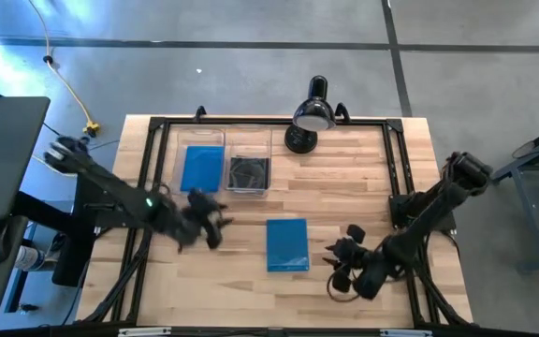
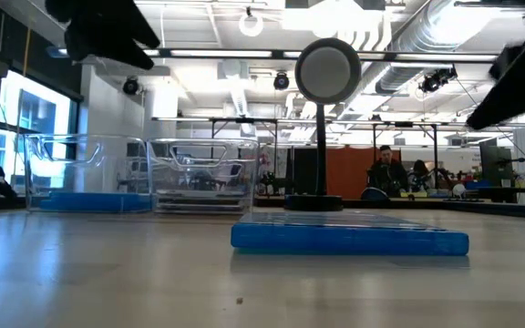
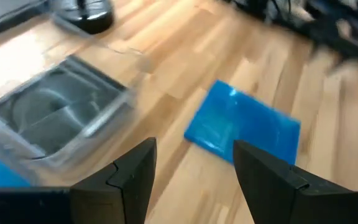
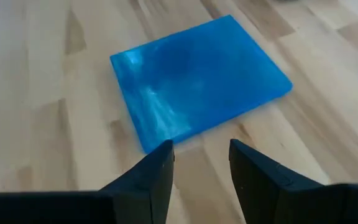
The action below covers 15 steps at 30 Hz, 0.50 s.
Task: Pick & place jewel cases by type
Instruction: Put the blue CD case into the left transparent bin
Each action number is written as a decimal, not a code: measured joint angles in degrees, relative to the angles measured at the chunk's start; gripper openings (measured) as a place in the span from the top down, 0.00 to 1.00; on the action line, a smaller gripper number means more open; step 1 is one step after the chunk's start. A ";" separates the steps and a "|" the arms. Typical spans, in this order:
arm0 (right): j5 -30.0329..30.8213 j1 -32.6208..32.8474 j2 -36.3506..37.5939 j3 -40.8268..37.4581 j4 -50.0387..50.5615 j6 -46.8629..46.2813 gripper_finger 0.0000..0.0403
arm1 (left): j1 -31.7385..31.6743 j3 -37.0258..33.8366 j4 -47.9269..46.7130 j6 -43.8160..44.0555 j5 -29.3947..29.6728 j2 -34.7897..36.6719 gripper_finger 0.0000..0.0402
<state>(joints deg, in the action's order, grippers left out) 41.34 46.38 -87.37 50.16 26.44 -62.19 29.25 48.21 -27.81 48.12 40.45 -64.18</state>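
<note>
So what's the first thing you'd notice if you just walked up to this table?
The bright blue jewel case lying flat, alone in the middle of the wooden table. Both claws are open on either side of it, the left claw and the right claw. Behind sit two clear bins, one holding blue cases, the other dark ones.

**Clearance around the loose blue jewel case**

Blue jewel case (image 1: 287,244) lies flat on the table (image 1: 344,178), bare wood on all four sides; nothing rests on it. Left gripper (image 1: 206,223) hangs just beyond its left edge, fingers apart, empty; right gripper (image 1: 338,255) sits near its right edge, fingers apart, empty. Behind the case stand two clear bins (image 1: 225,159), side by side, tops open; the lamp (image 1: 312,115) stands farther back and to the right, well apart; the front strip is open.
</note>
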 joint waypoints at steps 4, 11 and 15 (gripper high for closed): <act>-0.53 -2.24 1.18 -9.93 -15.45 9.39 0.65 | 5.14 -0.04 8.24 -5.23 3.82 -11.09 0.48; -1.24 -5.33 -3.00 -15.05 -30.61 21.86 0.66 | 5.27 -0.10 22.89 -10.43 1.96 -27.74 0.48; -3.19 -7.03 -6.93 -12.84 -30.47 24.31 0.70 | 4.29 -0.09 30.88 -13.62 0.30 -33.68 0.48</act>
<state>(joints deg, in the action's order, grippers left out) 38.15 39.35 -94.30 37.32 -4.02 -37.88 33.54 48.12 3.07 34.50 40.74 -97.86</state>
